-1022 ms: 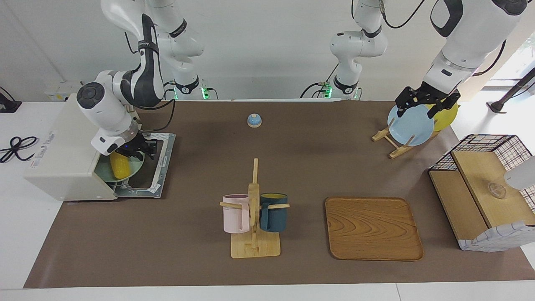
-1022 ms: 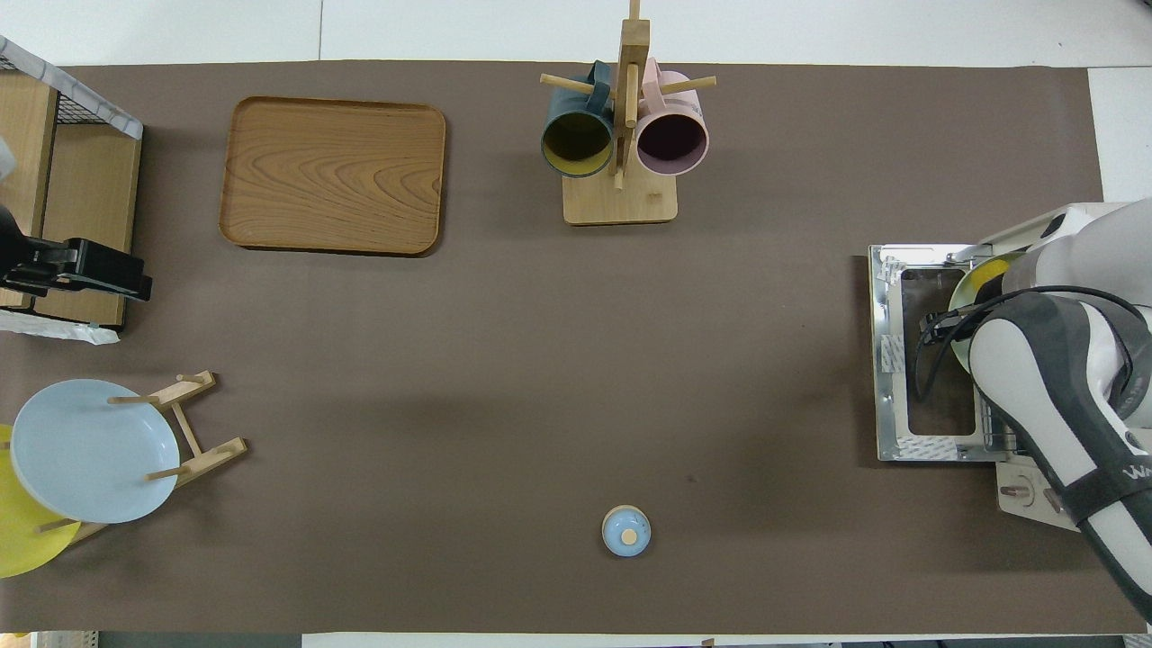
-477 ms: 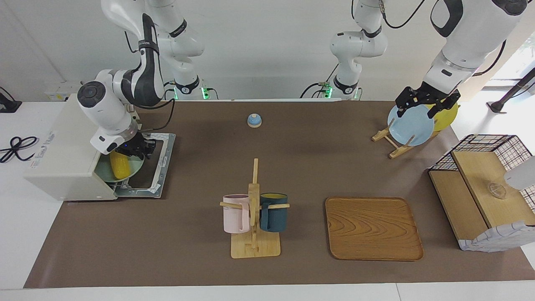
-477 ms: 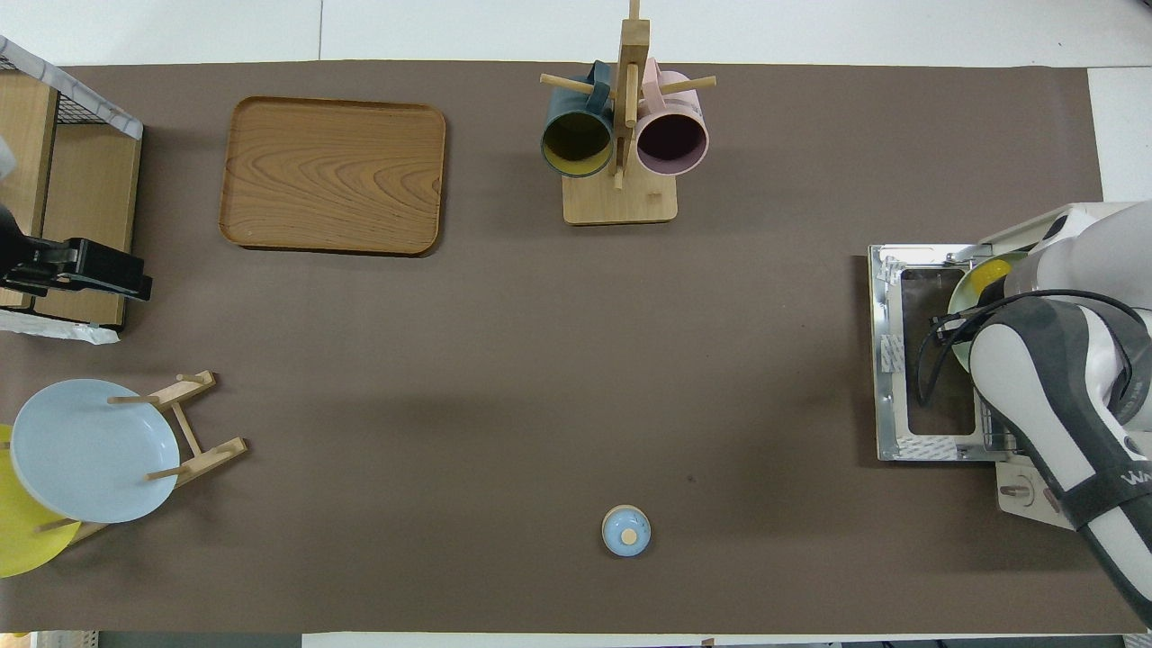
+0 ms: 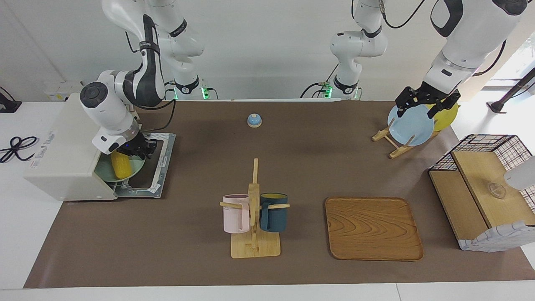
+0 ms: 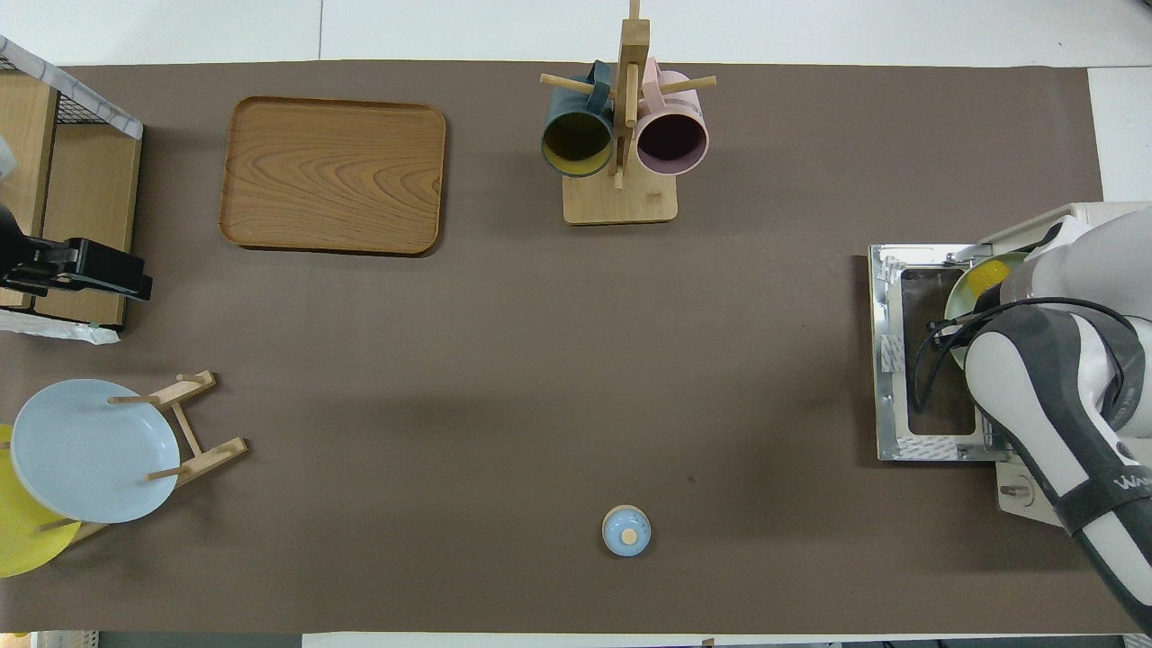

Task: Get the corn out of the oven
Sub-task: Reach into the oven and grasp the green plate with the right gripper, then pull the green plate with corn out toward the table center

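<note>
At the oven's [image 5: 62, 154] open mouth, corn [image 5: 120, 164] not yet out.
Right gripper [image 5: 138, 149] sits beside the cob at its plate's rim, finger state unclear; left gripper [image 5: 425, 100] waits open-fingered beside racked plates [image 5: 411, 125].

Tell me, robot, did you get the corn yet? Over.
Right end effector down at corn, grip unconfirmed. Corn on green plate in oven mouth. Left end effector open beside plate rack.

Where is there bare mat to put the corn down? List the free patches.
Free: the wide mat between the bell, mug rack and oven door; also the wooden tray. Crowded: the oven mouth, where the right hand sits beside the corn on its green plate.
</note>
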Robot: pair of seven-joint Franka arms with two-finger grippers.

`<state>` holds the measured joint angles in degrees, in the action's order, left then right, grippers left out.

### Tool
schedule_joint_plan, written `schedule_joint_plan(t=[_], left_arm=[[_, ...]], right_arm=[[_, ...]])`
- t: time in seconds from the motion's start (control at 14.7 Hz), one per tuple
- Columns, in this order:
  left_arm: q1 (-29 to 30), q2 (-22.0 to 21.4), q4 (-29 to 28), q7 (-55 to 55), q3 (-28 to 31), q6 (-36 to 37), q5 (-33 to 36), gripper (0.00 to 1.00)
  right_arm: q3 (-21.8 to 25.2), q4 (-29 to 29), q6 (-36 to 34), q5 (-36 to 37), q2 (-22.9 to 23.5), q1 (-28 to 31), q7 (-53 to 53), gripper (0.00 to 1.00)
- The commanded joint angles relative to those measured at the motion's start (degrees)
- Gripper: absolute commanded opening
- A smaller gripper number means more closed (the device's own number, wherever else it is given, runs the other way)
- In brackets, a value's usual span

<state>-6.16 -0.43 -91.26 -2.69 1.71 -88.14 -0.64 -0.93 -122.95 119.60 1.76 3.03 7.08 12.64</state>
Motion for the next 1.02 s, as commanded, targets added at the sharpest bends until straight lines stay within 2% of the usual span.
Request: schedule_joint_plan(t=[0.0, 0.34, 0.54, 0.75, 0.95], left_arm=[[0.2, -1.2, -1.3, -0.3, 0.0, -0.6, 0.6, 1.0], [0.2, -1.2, -1.3, -0.3, 0.0, -0.5, 0.6, 1.0], [0.2, -1.2, -1.4, -0.2, 0.0, -0.5, 0.6, 1.0], [0.2, -1.2, -1.4, -0.2, 0.0, -0.5, 0.6, 1.0], [0.2, -1.2, -1.4, -0.2, 0.0, -0.7, 0.6, 1.0]], right_arm=[[-0.2, -2.4, 1.2, 1.7, -2.1, 0.5, 0.0, 0.0], [-0.2, -1.9, 0.2, 2.9, -2.1, -0.3, 0.1, 0.0], [-1.2, 2.4, -6.8, 5.4, -1.4, -0.8, -0.4, 0.0], [-1.5, 11.0, -14.8, 7.2, 1.1, -7.6, -6.4, 0.0], [-1.5, 12.6, -16.8, 8.5, 1.5, -14.4, -14.2, 0.0]])
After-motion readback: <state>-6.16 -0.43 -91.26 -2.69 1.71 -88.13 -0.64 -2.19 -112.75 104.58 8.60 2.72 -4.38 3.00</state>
